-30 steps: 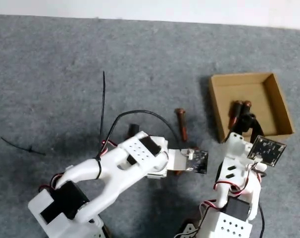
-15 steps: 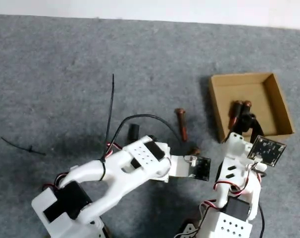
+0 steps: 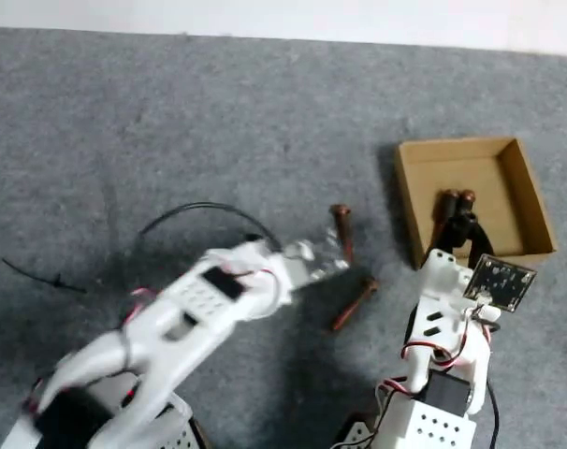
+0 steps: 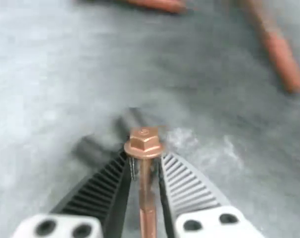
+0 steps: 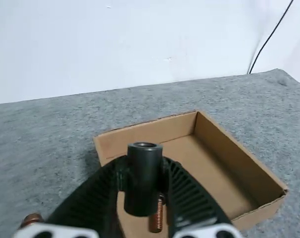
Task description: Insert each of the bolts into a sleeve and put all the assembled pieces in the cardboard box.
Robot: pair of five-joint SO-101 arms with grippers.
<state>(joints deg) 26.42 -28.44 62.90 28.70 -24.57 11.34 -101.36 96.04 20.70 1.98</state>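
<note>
The left arm (image 3: 199,309) stretches low over the table (image 3: 124,112), the left gripper (image 4: 145,161) clamped on a bolt (image 4: 145,144). The right gripper (image 5: 142,166) pinches an upright sleeve (image 5: 142,186). The box (image 5: 229,148) sits just beyond and below it, with two pieces (image 3: 452,208) inside. Two loose bolts (image 3: 342,234) lie near the left gripper.

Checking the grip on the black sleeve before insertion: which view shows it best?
The right wrist view: the sleeve stands upright, clamped in the right gripper, open end up. The high view gives just a dark shape by the cardboard box; the left wrist view faces the mat.
</note>
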